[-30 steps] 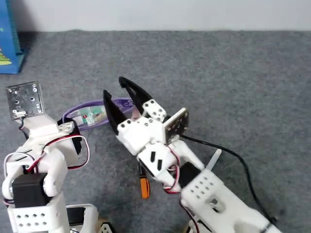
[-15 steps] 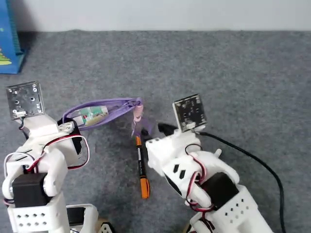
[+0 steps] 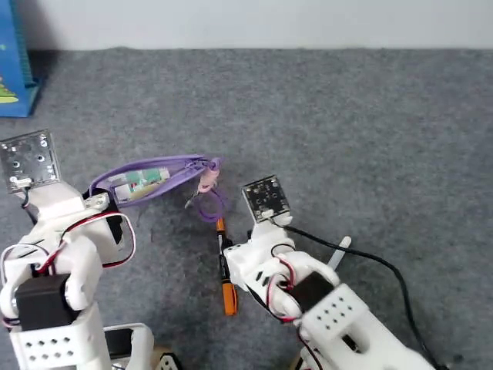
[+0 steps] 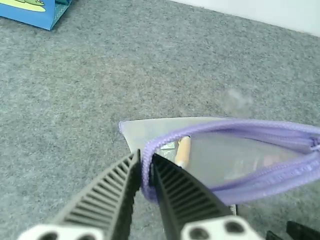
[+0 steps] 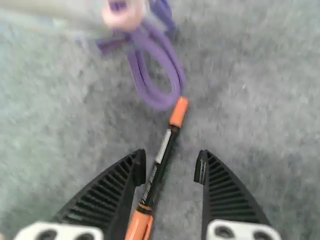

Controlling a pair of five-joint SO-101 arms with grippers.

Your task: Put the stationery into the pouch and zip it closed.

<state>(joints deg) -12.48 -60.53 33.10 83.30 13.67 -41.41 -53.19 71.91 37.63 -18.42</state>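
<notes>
From above, we saw the open pouch (image 3: 150,179) on the grey carpet (image 3: 370,123), with the pen (image 3: 224,266) just beside its purple loop (image 3: 206,206). At the left wrist, the left gripper (image 4: 144,161) was clamped on the pouch's rim. At the right wrist, the right gripper (image 5: 170,156) had its jaws apart, one on each side of the pen.

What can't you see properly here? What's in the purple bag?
Inside the pouch: in the left wrist view its contents are blurred behind the clear wall; one orange stick shows, the rest unclear.
The pouch's far end: cut off by that view's edge.
The pen: in the right wrist view its near end is cut off by the edge.
The pink charm: blurred in the right wrist view.
</notes>
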